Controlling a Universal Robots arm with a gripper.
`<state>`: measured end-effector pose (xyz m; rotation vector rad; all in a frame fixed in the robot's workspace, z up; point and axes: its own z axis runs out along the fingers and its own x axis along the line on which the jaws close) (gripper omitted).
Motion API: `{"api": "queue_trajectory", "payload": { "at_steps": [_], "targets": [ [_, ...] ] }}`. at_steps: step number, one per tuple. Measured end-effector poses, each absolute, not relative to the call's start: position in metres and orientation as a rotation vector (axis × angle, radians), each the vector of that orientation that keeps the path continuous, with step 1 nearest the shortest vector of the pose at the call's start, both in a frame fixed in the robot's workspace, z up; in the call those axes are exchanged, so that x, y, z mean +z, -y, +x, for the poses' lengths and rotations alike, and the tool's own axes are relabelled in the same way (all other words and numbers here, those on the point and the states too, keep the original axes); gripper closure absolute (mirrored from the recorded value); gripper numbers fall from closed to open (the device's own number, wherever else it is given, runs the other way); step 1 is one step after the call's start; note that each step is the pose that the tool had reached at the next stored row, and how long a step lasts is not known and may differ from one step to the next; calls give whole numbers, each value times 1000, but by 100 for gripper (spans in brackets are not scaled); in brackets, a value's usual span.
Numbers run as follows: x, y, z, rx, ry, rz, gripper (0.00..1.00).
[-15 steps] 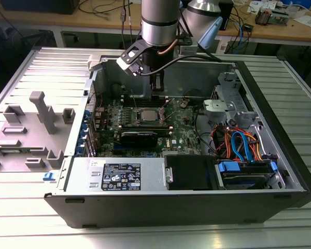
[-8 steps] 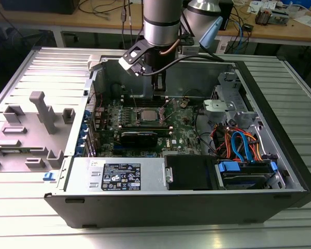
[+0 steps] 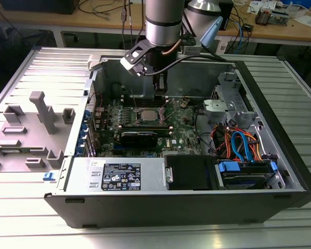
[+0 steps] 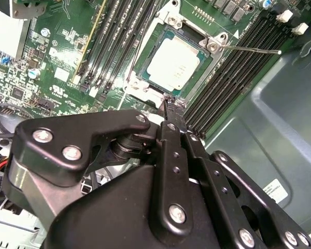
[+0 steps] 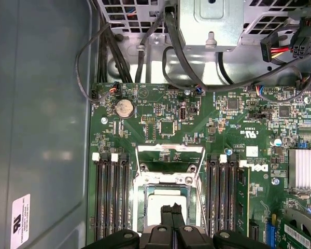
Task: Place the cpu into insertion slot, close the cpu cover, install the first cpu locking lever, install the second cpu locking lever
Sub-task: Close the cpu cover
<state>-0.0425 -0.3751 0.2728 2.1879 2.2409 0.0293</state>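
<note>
Points straight down with a silver-grey arm [image 3: 163, 21] in the exterior view, upright and entering from the top edge. Carries a black gripper [image 3: 160, 92] below the wrist, aimed downward. Holds the two fingers [image 5: 166, 220] pressed together, tips side by side with just a thin seam between them in the first wrist view. Narrows to a single closed tip in the second wrist view, with black link bars [image 4: 78, 140] and their silver screws splayed out behind it.
</note>
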Motion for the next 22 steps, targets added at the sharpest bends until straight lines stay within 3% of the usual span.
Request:
{"api": "queue_trajectory", "payload": {
  "at_steps": [22],
  "targets": [
    [273, 375, -22, 29, -2241, 2188, 89]
  ]
}}
